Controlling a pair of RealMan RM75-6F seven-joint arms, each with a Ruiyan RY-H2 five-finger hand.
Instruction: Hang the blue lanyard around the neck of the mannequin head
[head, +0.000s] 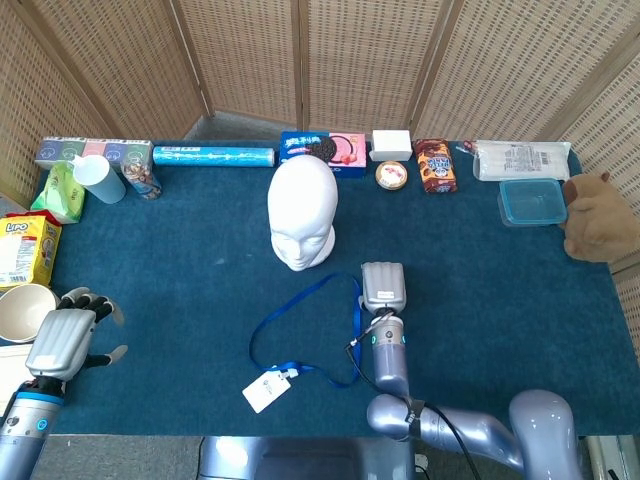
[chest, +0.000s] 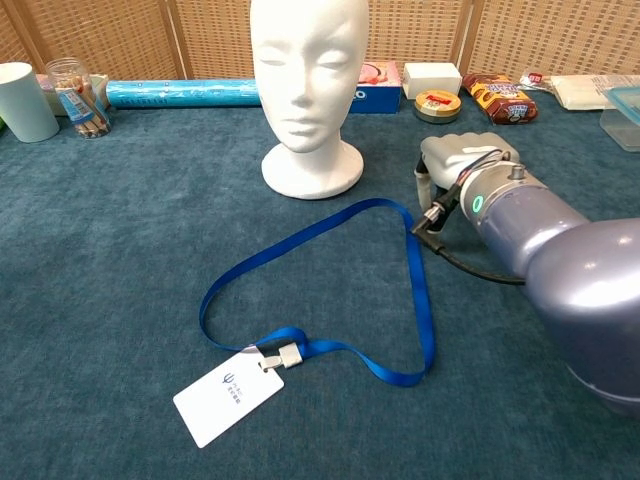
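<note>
Currently, the task is at its opening stage: the blue lanyard (chest: 415, 280) lies flat on the worktop (head: 150, 260) in an open loop, and nothing of it is raised or placed on the mannequin head (head: 302, 212).

1. Locate the lanyard. It lies in front of the mannequin head. Its far bend sits near the base of the head, and its white badge (chest: 227, 396) rests at the near end, toward the robot.

2. Check the right robot hand (chest: 462, 162). It sits low over the worktop, just beside the far bend of the lanyard, to that bend's right. You see mainly the back of the hand, with the fingers turned down. You cannot tell from either view whether the fingers are closed or whether they touch the strap. The strap shows no lift.

3. Check the left robot hand (head: 66, 335). It is well apart from the lanyard, at the left edge of the worktop near a cream-white bowl (head: 22, 310). Its fingers are spread and it holds nothing.

4. Remaining work, as a judgement: you must take hold of the strap, lift the loop clear of the worktop, open it wide enough to pass over the crown, and lower it to the neck. The mannequin head stands upright and is not obstructed. None of these steps shows as done.
</note>
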